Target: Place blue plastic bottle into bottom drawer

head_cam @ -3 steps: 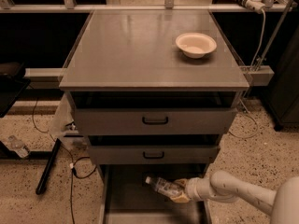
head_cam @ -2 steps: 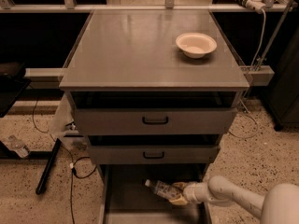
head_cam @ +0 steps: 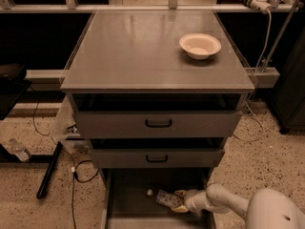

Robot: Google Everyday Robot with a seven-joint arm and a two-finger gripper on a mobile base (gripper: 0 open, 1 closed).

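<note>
Almost finished: hovered inside bottom drawer (head_cam: pixel 131 197) at six o'clock, end effector (head_cam: pixel 179 202) clamped round blue plastic bottle (head_cam: pixel 164 197); left only to release and withdraw.

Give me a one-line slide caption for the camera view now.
The gripper holds the blue plastic bottle low in the open bottom drawer; a bowl sits on the cabinet top.

White arm (head_cam: pixel 224 202) reaching in low below the front edge of the desk (head_cam: pixel 143 51), near its right corner, wrist tilted downward, gripper (head_cam: pixel 180 202) closed on the blue plastic bottle (head_cam: pixel 164 198)
</note>
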